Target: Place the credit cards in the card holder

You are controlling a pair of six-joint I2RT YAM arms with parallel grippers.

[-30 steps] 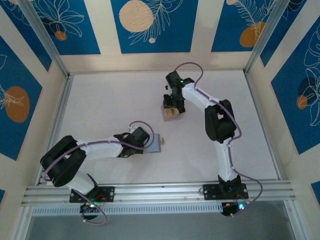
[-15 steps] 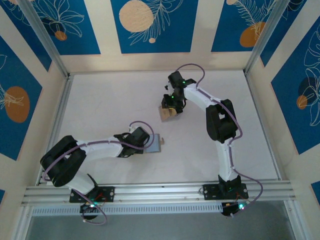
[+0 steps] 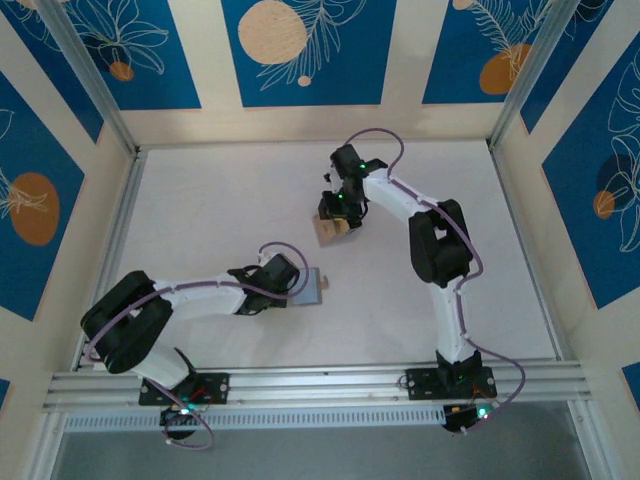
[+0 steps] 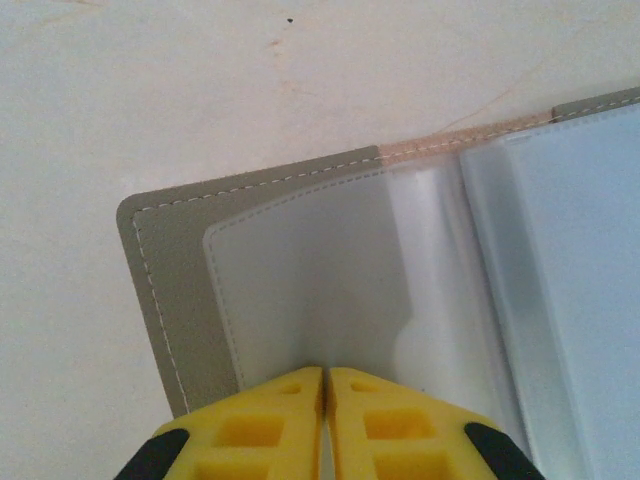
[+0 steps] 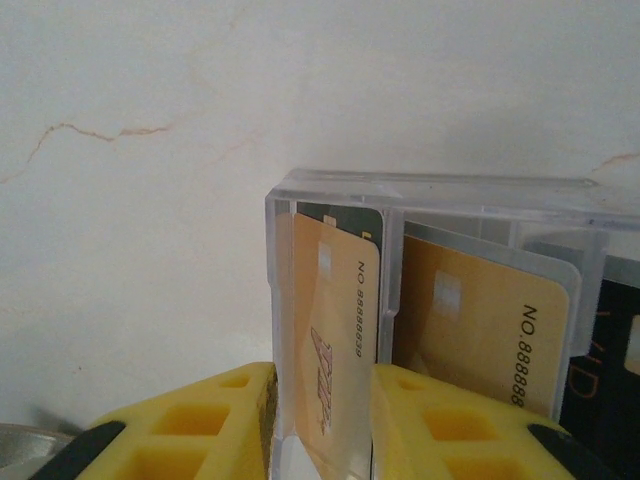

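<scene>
— What changed in the last second?
— The right arm (image 3: 400, 205) slid a little left, carrying the clear case (image 5: 430, 188) and its credit cards (image 5: 470, 310). They are still well apart from the card holder (image 4: 150, 260).
— And the jaws?
— The right gripper (image 5: 322, 400) clamps the case's end pocket, with a tan card inside. The left gripper (image 4: 325, 385) has its jaws together at the open holder's near edge.

One grey card holder (image 4: 160, 290), one clear case (image 5: 430, 190), two tan cards (image 5: 330, 310), perhaps two dark cards (image 5: 602, 350)
</scene>
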